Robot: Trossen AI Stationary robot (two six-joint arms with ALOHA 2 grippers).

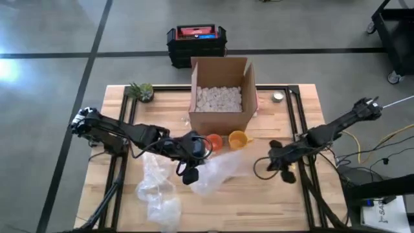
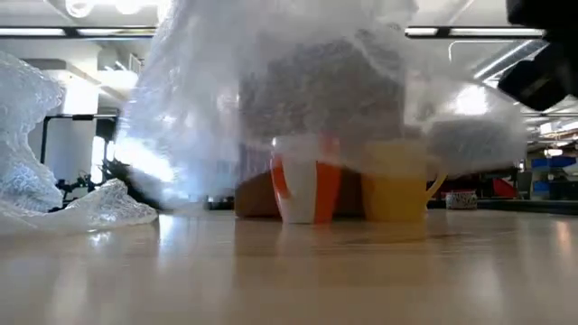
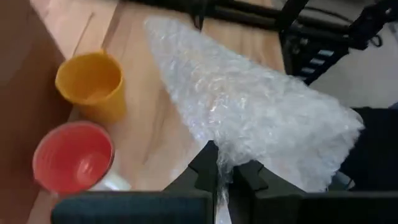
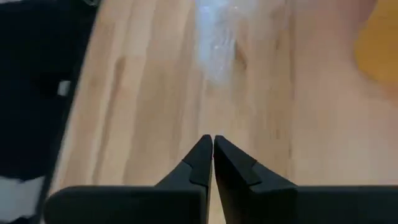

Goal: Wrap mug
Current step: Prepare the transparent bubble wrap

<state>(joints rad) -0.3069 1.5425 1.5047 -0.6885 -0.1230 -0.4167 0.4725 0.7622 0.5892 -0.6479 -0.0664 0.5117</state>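
Observation:
An orange mug [image 1: 213,141] and a yellow mug [image 1: 238,138] stand upright side by side on the table, just in front of the cardboard box [image 1: 220,97]. A clear bubble-wrap sheet [image 1: 223,167] spreads from my left gripper [image 1: 197,165] toward the table's right. My left gripper [image 3: 224,177] is shut on it, near the mugs [image 3: 90,84]. In the low view the raised sheet [image 2: 325,81] hangs in front of both mugs [image 2: 305,181]. My right gripper [image 1: 266,163] is shut and holds nothing; its fingertips [image 4: 212,146] are short of the sheet's right end [image 4: 217,50]. My left gripper pinches the bubble wrap's gathered near-left end [image 3: 222,160] between its two fingers. The fingers reach roughly level from the table's left. The sheet fans out wide beyond the fingers, raised at the held end, with its far right part also clear of the table [image 1: 242,162].
A second, crumpled piece of bubble wrap [image 1: 158,194] lies at the near left. The open box holds white packing filler [image 1: 218,98]. A small potted plant [image 1: 141,90] stands at the far left, a small round thing [image 1: 277,97] at the far right.

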